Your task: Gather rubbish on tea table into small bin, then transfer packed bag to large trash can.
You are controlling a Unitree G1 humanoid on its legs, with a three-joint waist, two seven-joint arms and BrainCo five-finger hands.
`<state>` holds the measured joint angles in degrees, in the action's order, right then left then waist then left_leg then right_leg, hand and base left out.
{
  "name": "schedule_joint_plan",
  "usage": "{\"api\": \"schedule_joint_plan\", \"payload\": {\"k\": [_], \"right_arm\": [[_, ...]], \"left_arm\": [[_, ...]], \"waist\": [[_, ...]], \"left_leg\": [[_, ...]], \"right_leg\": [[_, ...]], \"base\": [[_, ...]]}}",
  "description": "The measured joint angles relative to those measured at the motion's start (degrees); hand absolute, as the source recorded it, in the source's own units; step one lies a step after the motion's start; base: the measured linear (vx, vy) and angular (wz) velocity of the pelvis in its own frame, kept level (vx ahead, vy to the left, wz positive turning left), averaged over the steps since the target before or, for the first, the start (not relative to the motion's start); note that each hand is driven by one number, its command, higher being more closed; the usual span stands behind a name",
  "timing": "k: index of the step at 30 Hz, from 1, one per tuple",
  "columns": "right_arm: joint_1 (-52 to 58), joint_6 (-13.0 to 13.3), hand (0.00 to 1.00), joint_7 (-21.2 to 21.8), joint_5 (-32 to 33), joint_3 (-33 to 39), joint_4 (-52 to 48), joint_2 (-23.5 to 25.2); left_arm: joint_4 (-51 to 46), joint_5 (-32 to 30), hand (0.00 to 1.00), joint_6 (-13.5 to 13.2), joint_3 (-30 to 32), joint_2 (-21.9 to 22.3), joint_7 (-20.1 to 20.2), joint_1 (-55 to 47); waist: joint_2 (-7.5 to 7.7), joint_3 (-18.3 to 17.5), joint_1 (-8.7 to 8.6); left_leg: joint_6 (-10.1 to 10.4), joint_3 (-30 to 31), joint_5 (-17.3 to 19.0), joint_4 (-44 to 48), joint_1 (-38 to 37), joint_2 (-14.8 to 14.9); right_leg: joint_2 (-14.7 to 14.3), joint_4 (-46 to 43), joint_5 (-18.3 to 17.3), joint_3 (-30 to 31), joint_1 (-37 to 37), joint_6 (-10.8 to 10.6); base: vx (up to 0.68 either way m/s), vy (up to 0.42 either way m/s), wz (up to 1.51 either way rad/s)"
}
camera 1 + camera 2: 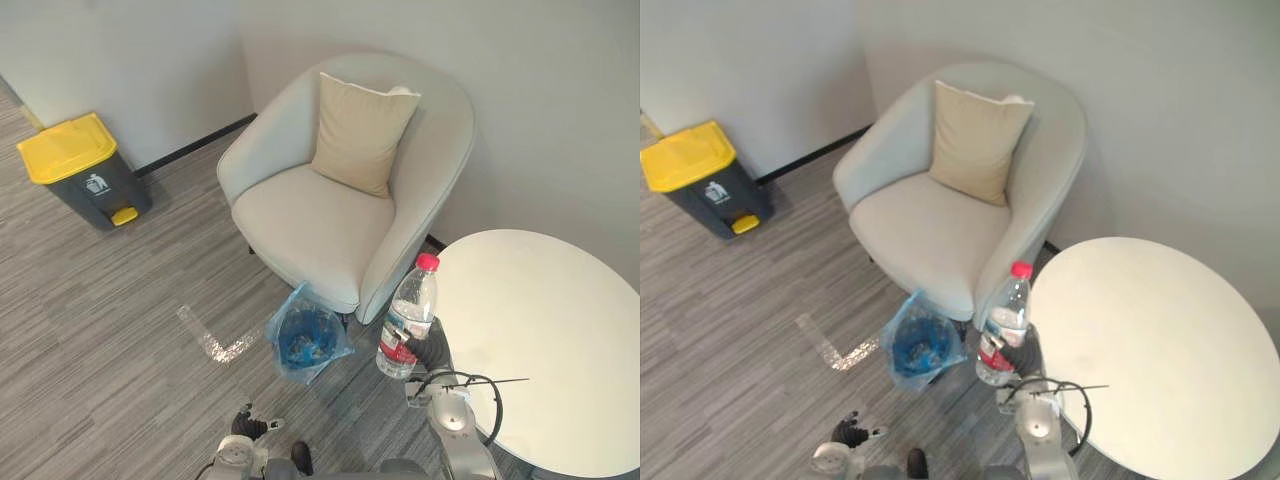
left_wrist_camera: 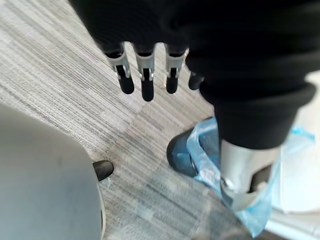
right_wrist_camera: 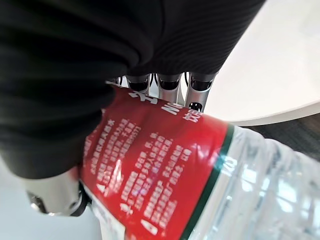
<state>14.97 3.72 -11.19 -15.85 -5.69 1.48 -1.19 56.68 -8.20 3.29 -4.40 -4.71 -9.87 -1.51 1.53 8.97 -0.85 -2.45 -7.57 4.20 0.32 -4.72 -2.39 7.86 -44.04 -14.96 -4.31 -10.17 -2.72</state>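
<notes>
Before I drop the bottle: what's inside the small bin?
A blue bag lines the bin; something crumpled lies inside, too unclear to name. The bag hides the bottom.

The right hand (image 3: 169, 80) grips with curled fingers (image 3: 196, 82); the left hand (image 2: 145, 70) hangs low, fingers straight.

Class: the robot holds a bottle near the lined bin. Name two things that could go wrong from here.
The right hand grips the bottle at its smooth label, so it may slip. The bottle hangs beside the small bin, not over it; released now, it would likely hit the floor.
</notes>
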Motion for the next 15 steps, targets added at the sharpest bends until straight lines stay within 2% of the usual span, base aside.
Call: {"api": "schedule_joint_plan", "payload": {"k": [3,4,5,6,7,9,10,12,15], "right_arm": [[-0.3,0.0,1.00,0.1,0.0,-0.1,0.0,0.1],[-0.4,0.0,1.00,0.1,0.0,-0.1,0.0,0.1],[-0.3,0.0,1.00,0.1,0.0,-0.2,0.0,0.2],[0.1,0.0,1.00,0.1,0.1,-0.3,0.0,0.9],[0.3,0.0,1.00,0.1,0.1,-0.3,0.2,1.1],[1.0,-0.3,1.00,0.2,0.1,-0.3,0.0,0.4],[1.1,-0.3,1.00,0.3,0.1,0.0,0.0,-0.2],[1.3,-0.3,1.00,0.7,0.1,0.1,0.0,-1.7],[1.1,-0.3,1.00,1.4,0.1,0.6,1.0,-2.3]], "left_arm": [[0.2,0.0,0.00,0.0,0.8,0.2,0.0,0.0],[0.2,-0.1,0.00,0.0,1.7,0.4,0.0,-0.1],[0.2,-0.1,0.00,0.0,2.3,0.4,0.0,-0.3],[0.1,-0.1,0.00,-0.1,3.6,-0.1,0.0,-0.6],[0.1,-0.1,0.00,-0.1,4.6,-0.2,0.0,-0.4],[0.2,-0.1,0.00,0.0,5.3,1.1,0.0,-1.2],[0.3,-0.1,0.00,-0.1,5.3,1.5,0.0,-1.7],[0.5,-0.2,0.00,0.0,5.2,2.2,0.0,-1.9],[0.9,-0.7,0.00,0.0,4.9,2.0,0.1,-1.6]], "waist": [[-0.14,0.1,-0.11],[-0.09,0.0,0.15],[0.19,-0.2,0.31],[1.55,-0.5,0.43],[2.64,-0.6,0.68],[0.89,-1.5,0.92],[-0.59,-2.2,0.90],[-1.71,-2.8,0.88],[-2.00,-3.0,0.86]], "left_leg": [[0.0,2.3,0.0,0.0,-1.4,0.2],[0.9,3.7,0.6,1.0,-1.3,0.8],[1.3,3.8,0.8,1.2,-1.1,0.8],[2.4,5.0,2.2,3.2,-0.4,0.0],[3.0,5.7,3.2,4.4,-0.3,-0.3],[4.1,6.3,4.0,4.7,-0.2,1.8],[4.7,7.1,4.1,4.5,-0.1,3.0],[5.4,8.2,3.9,3.5,-0.3,4.2],[6.3,11.3,3.3,2.1,-0.4,5.3]], "right_leg": [[-0.9,8.1,-1.9,4.4,-0.2,-0.8],[-1.6,15.8,-0.7,7.0,0.0,-1.4],[-1.8,18.1,0.6,7.8,0.5,-1.3],[-0.8,23.1,5.7,8.5,1.0,-0.4],[0.2,24.1,5.9,7.9,1.9,-2.4],[-1.2,26.0,5.8,5.9,3.3,-1.9],[-2.3,27.6,6.2,4.7,4.2,-1.3],[-3.3,29.0,6.5,3.4,5.1,-0.9],[-4.2,31.7,7.0,0.1,7.4,-0.1]], "base": [[0.06,-0.061,0.55],[0.07,-0.110,0.50],[0.07,-0.149,0.51],[0.06,-0.139,0.37],[0.07,-0.176,0.40],[0.12,-0.227,0.25],[0.15,-0.209,0.21],[0.12,-0.136,0.28],[0.13,-0.100,0.48]]}}
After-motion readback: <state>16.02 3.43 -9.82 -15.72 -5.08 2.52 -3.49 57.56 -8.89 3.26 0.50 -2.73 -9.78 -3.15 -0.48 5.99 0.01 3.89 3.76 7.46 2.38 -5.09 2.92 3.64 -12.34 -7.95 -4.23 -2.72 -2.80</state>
